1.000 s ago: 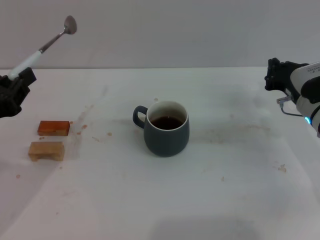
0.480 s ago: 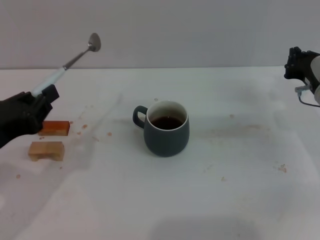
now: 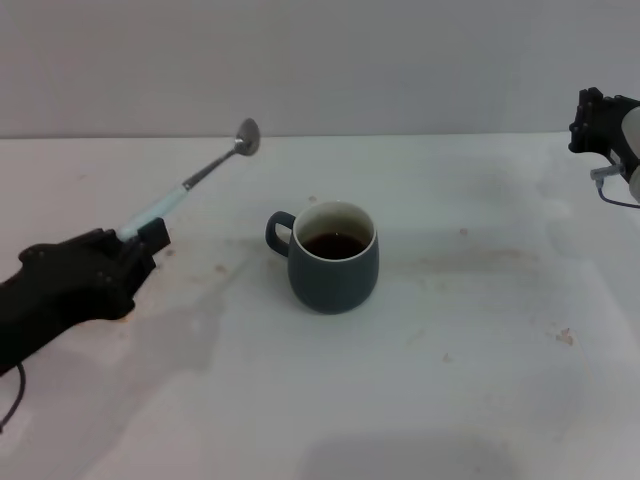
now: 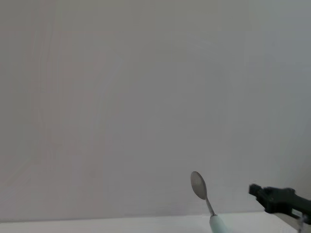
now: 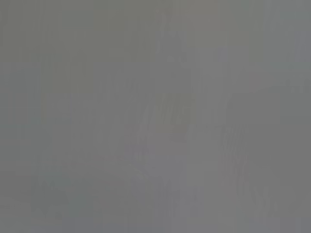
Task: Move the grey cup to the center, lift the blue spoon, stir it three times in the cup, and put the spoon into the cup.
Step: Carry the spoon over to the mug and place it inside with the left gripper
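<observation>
The left gripper (image 3: pixel 150 238), fingers clamped on the blue spoon (image 3: pixel 200 178), has swung toward the grey cup (image 3: pixel 333 257).

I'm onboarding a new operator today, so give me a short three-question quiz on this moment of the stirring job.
1. True or false: the spoon is already in the cup.
2. Which end effector holds the spoon? A. left B. right C. neither
3. Fill in: the spoon's bowl points up and toward the ____ wall, while the handle end sits in the grip.

Key
1. False. It is held in the air to the cup's left, clear of the rim.
2. A. The left end effector grips the handle; the right end effector is off at the table's far right edge.
3. Back.
</observation>
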Controlling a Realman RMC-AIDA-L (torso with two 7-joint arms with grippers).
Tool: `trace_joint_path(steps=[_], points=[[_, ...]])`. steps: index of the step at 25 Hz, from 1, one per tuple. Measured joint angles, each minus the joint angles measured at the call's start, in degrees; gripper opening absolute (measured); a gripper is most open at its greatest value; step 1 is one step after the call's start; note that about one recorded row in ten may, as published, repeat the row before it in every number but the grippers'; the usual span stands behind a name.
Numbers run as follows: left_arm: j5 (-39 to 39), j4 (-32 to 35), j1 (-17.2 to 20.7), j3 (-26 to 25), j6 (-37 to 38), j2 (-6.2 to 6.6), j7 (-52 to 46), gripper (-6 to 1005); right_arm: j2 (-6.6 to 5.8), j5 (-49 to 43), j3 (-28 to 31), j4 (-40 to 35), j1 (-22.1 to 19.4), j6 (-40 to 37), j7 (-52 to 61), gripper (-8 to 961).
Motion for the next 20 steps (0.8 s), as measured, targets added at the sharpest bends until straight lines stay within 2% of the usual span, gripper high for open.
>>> trace_joint_path(steps=[4,5,8,12,16,20], points=[[0.0,-0.5,-0.2,1.1,-0.8,0.02,0.1,132,-0.02,-0.1,-0.1,0.0,0.2,0.0,0.0,32],[0.0,-0.3,-1.8,3.0,-1.2,-0.46,0.2,132,-0.02,-0.2,-0.1,0.0,0.2,0.0,0.0,32],[0.0,0.2,-2.8,3.7,-1.3,-0.78,0.2,132,-0.02,-0.2,0.0,0.2,0.2,0.0,-1.5,32],[0.0,0.3,-5.4,5.2,-4.7,-1.84,0.7,133,0.09,-0.1,0.3,0.6,0.2,0.0,-3.5,32],[0.0,-1.5,-7.7,5.4,-12.0,-3.06,2.7,133,0.18,0.0,0.3,0.9,0.0,0.0,-4.0,32],[0.0,-2.8,-9.3,5.3,-16.5,-3.44,3.1,133,0.20,0.2,0.8,0.9,-0.3,0.0,-4.0,32]])
